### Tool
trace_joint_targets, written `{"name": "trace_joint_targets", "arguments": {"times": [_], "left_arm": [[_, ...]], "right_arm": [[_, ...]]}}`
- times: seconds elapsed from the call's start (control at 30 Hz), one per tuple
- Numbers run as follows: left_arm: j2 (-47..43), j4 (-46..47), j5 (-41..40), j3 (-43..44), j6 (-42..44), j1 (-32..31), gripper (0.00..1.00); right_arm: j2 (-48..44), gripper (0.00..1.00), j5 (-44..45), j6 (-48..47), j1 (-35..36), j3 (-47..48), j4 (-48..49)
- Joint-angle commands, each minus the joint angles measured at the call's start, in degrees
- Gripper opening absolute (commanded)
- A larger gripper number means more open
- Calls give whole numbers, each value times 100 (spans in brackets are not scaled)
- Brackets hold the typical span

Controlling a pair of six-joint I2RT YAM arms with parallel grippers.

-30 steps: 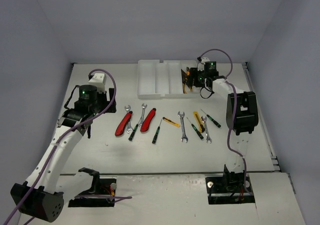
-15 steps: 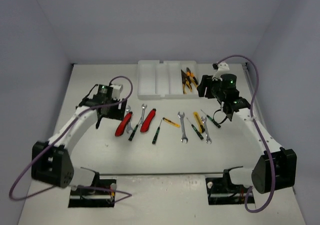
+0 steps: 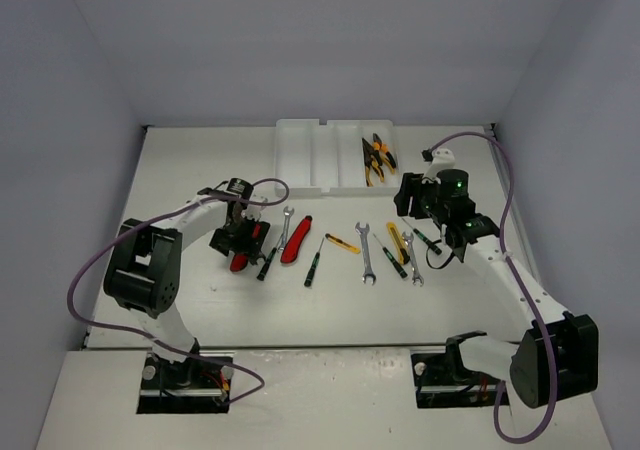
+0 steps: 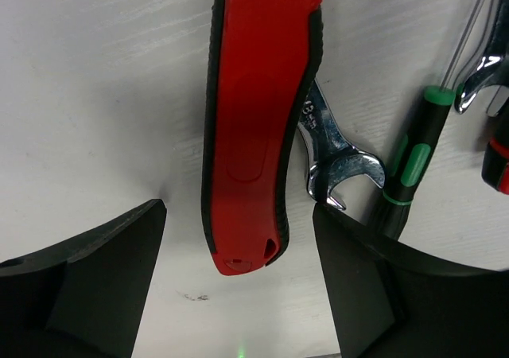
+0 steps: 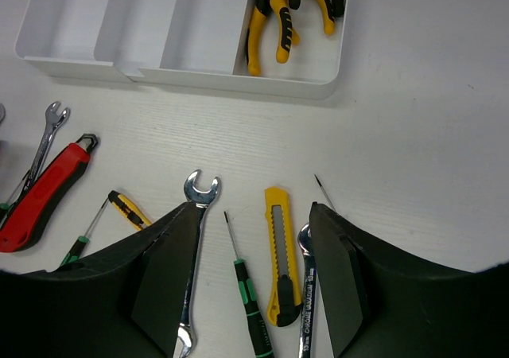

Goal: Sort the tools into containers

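Observation:
The white tray (image 3: 298,160) stands at the back, with yellow and orange-handled pliers (image 3: 377,158) in its rightmost slot. The other slots look empty. My left gripper (image 3: 232,238) is open and low over the left red cutter (image 4: 258,119), one jaw on each side of its end, not touching it. A silver wrench (image 4: 334,147) and a black-green screwdriver (image 4: 409,163) lie right of that cutter. My right gripper (image 5: 254,270) is open and empty above a yellow cutter (image 5: 278,254), a screwdriver (image 5: 246,286) and two wrenches (image 5: 195,239).
More tools lie in a row across the table's middle: a second red cutter (image 3: 296,240), a wrench (image 3: 283,225), a black-green screwdriver (image 3: 314,262), a small yellow-handled tool (image 3: 343,244) and a screwdriver (image 3: 422,237) at the right end. Grey walls close in the table on three sides.
My right gripper rose from the pliers in the tray's rightmost slot and drew back over the tool row. My left arm swung right and down over the left red cutter.

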Motion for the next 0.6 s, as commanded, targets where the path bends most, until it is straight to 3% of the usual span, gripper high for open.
{"name": "trace_joint_targets", "arguments": {"times": [0.0, 0.23, 0.33, 0.57], "left_arm": [[151, -25, -197, 339, 177, -15, 67], [258, -139, -16, 459, 205, -16, 20], [-6, -139, 43, 424, 162, -24, 9], [-1027, -137, 302, 679, -352, -38, 5]], "right_arm": [[-312, 56, 129, 75, 31, -28, 459], [-398, 56, 65, 130, 32, -91, 517], [-432, 56, 66, 138, 32, -100, 516], [-540, 56, 87, 156, 41, -119, 523]]}}
